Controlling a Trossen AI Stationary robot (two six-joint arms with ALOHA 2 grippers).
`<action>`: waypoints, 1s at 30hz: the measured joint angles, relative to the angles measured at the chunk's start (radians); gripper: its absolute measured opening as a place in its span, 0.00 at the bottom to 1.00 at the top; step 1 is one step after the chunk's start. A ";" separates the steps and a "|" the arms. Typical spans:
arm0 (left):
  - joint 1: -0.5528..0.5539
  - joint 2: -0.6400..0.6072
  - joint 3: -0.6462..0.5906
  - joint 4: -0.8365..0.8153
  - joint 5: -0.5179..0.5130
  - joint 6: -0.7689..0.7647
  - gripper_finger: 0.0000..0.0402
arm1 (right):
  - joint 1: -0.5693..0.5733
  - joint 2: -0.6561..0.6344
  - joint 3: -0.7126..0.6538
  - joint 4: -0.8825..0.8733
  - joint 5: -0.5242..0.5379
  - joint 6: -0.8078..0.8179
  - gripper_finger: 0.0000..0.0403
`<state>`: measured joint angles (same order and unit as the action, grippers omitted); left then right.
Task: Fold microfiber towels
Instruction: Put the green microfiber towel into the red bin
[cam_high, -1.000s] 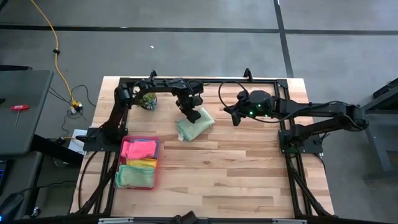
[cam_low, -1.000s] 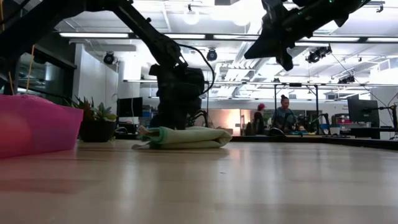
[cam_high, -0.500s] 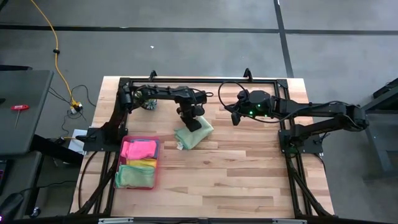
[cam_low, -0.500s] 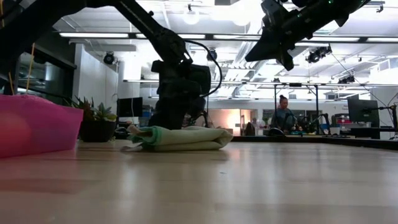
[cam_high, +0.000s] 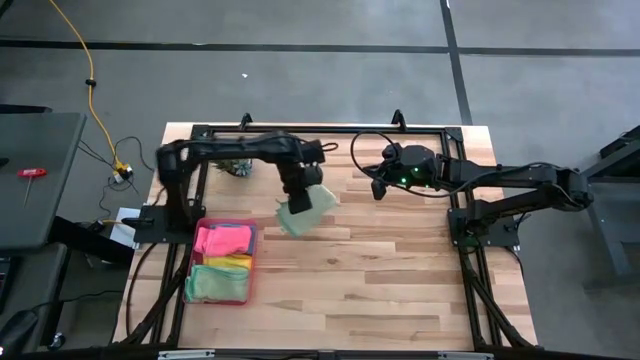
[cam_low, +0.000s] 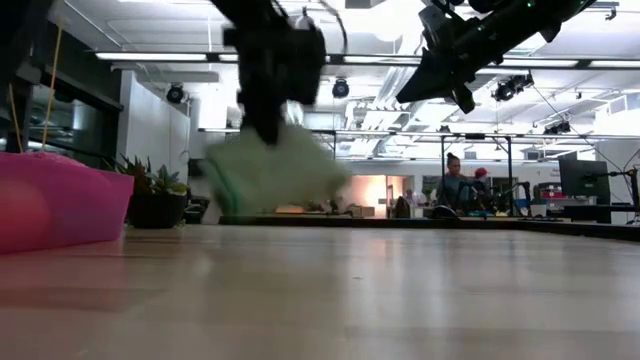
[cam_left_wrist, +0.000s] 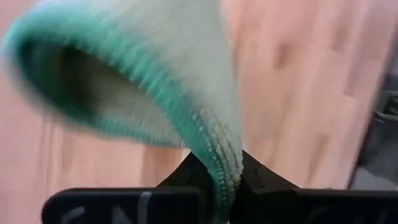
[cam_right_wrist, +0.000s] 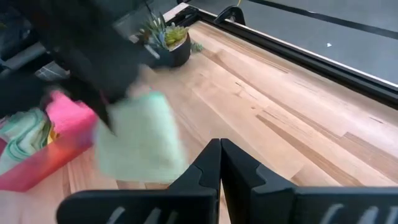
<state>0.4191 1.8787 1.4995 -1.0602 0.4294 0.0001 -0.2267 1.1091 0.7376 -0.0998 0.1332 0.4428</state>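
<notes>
Left claw (cam_left_wrist: 214, 177) pinches pale green towel (cam_high: 305, 208), hanging lengthwise above table (cam_high: 400, 280)

Pale green towel (cam_high: 305, 208), folded, hangs off table w/ teal-edged hem pinched, centre-left of high view. Pink (cam_high: 224, 240), yellow (cam_high: 232, 262) & green (cam_high: 215, 283) towels lie folded in a stack row, lower left.

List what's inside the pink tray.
In the pink tray, folded towels lie in a row: a hot pink towel, a yellow towel showing only as a strip, and a pale green towel. A blue towel shows beneath the pink one.
</notes>
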 joint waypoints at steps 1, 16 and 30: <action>0.000 -0.034 0.001 -0.015 -0.001 0.017 0.02 | -0.002 0.000 0.000 -0.002 0.000 -0.003 0.00; -0.069 -0.511 0.001 -0.526 -0.187 0.287 0.01 | -0.003 0.000 0.000 -0.001 0.000 -0.049 0.00; -0.375 -0.609 -0.225 -0.510 -0.141 0.176 0.00 | -0.009 0.000 0.000 -0.007 -0.001 -0.085 0.00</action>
<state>0.0444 1.2698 1.2744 -1.5699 0.2883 0.1761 -0.2359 1.1095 0.7376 -0.1070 0.1322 0.3576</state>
